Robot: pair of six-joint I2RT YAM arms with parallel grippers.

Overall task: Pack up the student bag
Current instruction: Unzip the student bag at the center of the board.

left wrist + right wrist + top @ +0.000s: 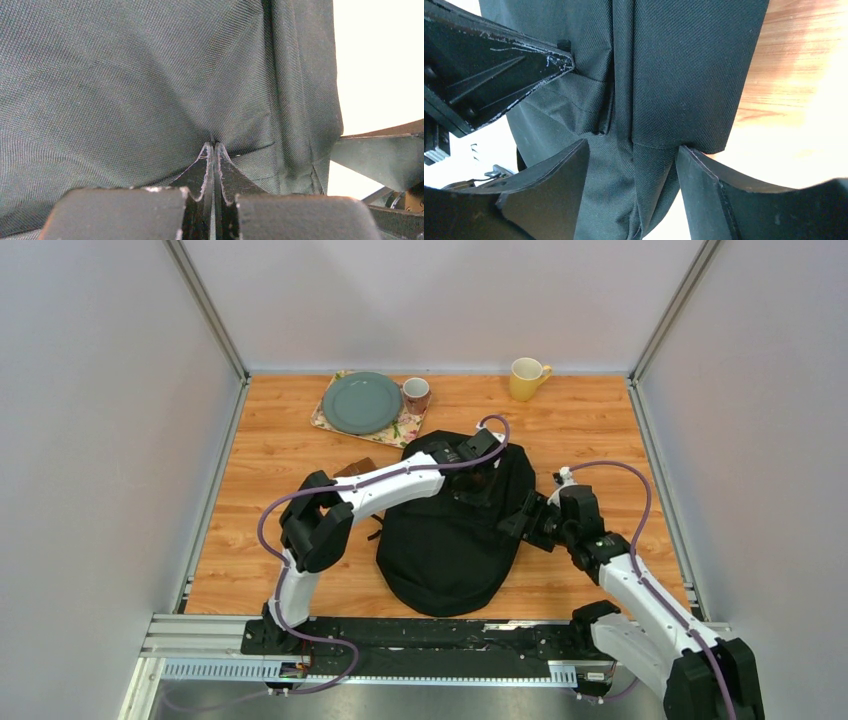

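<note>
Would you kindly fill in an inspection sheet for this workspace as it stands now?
Surface: wooden table, wood-grain top.
Job's things: student bag lies mid-table, rounded end towards the near edge.
Clutter: green plate on a floral mat; small mug beside the plate; yellow mug at the far edge; brown object, partly hidden.
Grippers: left gripper shut, pinching bag fabric; right gripper open, fingers either side of a fabric fold.
Cables: purple cables loop freely, no snag seen.
Surroundings: pale walls on three sides.
</note>
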